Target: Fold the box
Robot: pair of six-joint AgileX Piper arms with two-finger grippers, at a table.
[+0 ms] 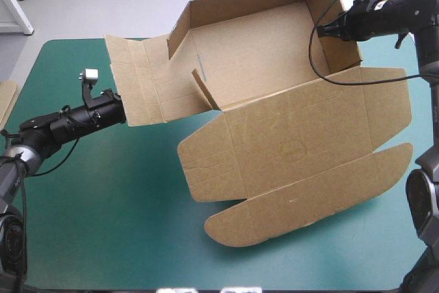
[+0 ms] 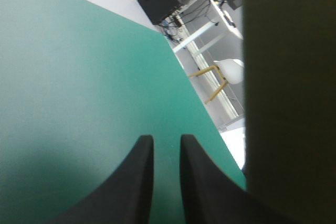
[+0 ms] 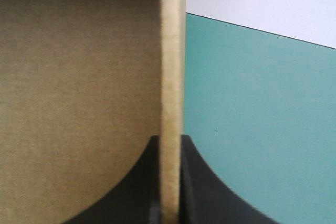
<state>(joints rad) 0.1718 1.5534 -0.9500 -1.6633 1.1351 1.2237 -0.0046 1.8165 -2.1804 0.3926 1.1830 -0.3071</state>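
Pinching the raised end wall (image 1: 343, 53) of the brown box (image 1: 260, 53), the right claw (image 3: 170, 138) clamps the board edge between its fingers, apparently to hold that wall upright. The lid (image 1: 295, 149) hangs open from the box's front rim. The left claw (image 2: 167, 138), fingers a slit apart and empty, moves underneath the unfolded side flap (image 1: 137, 80), lifting it.

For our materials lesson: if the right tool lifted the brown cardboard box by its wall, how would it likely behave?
Probably light: the right tool pinches just one thin wall of the brown cardboard box. Its panels look stiff, but the open lid would likely swing at its creases.
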